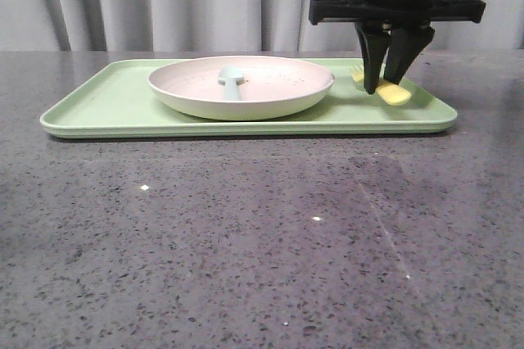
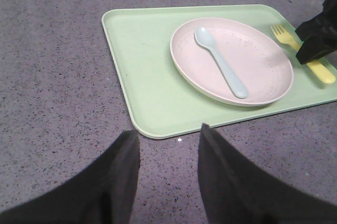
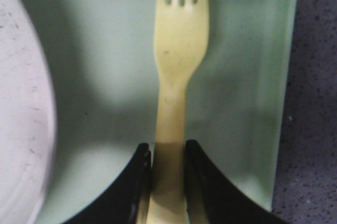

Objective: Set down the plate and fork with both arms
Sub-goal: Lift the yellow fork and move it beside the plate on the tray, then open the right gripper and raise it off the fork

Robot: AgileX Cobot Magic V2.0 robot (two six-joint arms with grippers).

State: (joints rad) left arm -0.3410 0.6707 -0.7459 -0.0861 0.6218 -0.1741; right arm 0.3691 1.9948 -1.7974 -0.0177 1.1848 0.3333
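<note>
The yellow fork (image 1: 396, 93) is held just above the right end of the light-green tray (image 1: 106, 103), just right of the plate (image 1: 246, 101). My right gripper (image 1: 381, 85) points straight down with its tips just above the tray. In the right wrist view its fingers press both sides of the fork (image 3: 179, 50) handle, so the right gripper (image 3: 168, 148) is shut on it. The pinkish-cream plate (image 2: 258, 77) sits in the tray's middle. My left gripper (image 2: 169, 134) hangs open over bare table, short of the tray's near corner (image 2: 147, 129), with nothing between its fingers.
A pale blue spoon (image 2: 221, 63) lies inside the plate. The tray's right rim (image 3: 281, 77) runs close beside the fork. Grey speckled tabletop (image 1: 262, 242) surrounds the tray, and a curtain hangs behind.
</note>
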